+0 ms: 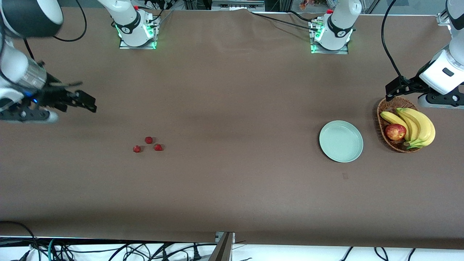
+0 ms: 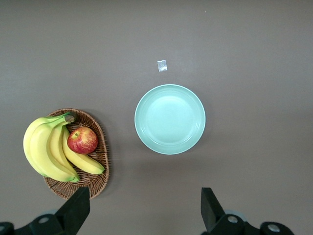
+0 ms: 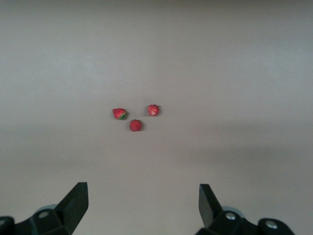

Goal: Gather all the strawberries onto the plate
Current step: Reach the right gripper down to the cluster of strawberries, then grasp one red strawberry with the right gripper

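Three strawberries [image 1: 148, 144] lying in a tight cluster on the brown bench [image 1: 232, 188], toward the right arm's end, close together but not touching. One berry farther from the front camera, two nearer to it. All three bare on the cloth, none in the plate.

Pale mint-green plate [image 1: 341, 141] flat on the bench toward the left arm's end, well apart from the berries, holding nothing. Small pale scrap [image 2: 162, 65] on the cloth just beside the plate, on the side nearer the front camera. Brown wicker basket [image 1: 385, 108] beside the plate, closer to the left arm's end of the bench, carrying a bunch of yellow bananas [image 1: 417, 127] and a red apple [image 1: 395, 132]; apple resting against the bananas.

Right gripper [image 1: 81, 99] up in the air over bare bench near the right arm's end, not over the berries; jaws spread wide, grasping nothing. Strawberries visible in the right wrist view between and ahead of the two black fingers [image 3: 73, 203].

Left gripper [image 1: 393, 90] hanging over the edge of the basket; jaws released and wide apart, nothing between them. Plate and basket both in the left wrist view, ahead of the fingers [image 2: 76, 208].
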Controlling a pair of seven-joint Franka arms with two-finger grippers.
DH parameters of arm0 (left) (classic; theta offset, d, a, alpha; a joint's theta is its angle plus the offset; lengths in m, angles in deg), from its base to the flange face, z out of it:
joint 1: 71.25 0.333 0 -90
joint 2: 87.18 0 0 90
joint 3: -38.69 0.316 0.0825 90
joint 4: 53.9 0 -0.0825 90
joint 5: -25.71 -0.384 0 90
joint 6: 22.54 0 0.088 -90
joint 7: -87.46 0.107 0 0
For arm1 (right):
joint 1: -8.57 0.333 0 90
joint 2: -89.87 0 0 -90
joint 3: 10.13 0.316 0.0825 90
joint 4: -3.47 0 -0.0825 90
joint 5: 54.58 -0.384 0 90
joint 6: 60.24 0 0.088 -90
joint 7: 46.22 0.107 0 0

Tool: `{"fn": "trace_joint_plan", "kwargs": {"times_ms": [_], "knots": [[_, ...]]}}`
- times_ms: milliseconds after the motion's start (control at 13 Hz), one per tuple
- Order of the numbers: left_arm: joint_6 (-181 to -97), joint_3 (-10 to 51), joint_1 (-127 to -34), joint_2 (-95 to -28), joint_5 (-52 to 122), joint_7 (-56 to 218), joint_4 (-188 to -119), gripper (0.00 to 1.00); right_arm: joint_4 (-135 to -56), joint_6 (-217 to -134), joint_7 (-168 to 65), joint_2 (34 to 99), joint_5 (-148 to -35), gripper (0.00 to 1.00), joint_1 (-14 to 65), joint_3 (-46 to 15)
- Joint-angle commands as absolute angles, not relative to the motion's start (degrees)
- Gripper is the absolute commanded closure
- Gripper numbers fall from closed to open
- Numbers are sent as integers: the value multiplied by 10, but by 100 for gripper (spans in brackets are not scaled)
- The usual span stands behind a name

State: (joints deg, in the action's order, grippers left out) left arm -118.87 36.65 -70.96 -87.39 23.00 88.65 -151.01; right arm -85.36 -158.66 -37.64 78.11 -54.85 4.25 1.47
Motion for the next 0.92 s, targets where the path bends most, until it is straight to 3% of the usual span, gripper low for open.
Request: {"fn": "trace_joint_plan", "kwargs": {"times_ms": [0, 307, 844], "knots": [[-1178, 367, -700, -864, 225, 891, -1491, 0, -843, -1598, -375, 692, -537, 0, 46, 16], [-1177, 366, -700, -863, 225, 891, -1490, 0, -842, -1670, -370, 581, -519, 0, 51, 17], [-1177, 366, -698, -863, 225, 892, -1487, 0, -886, -1792, -366, 515, -464, 2, 67, 16]]}}
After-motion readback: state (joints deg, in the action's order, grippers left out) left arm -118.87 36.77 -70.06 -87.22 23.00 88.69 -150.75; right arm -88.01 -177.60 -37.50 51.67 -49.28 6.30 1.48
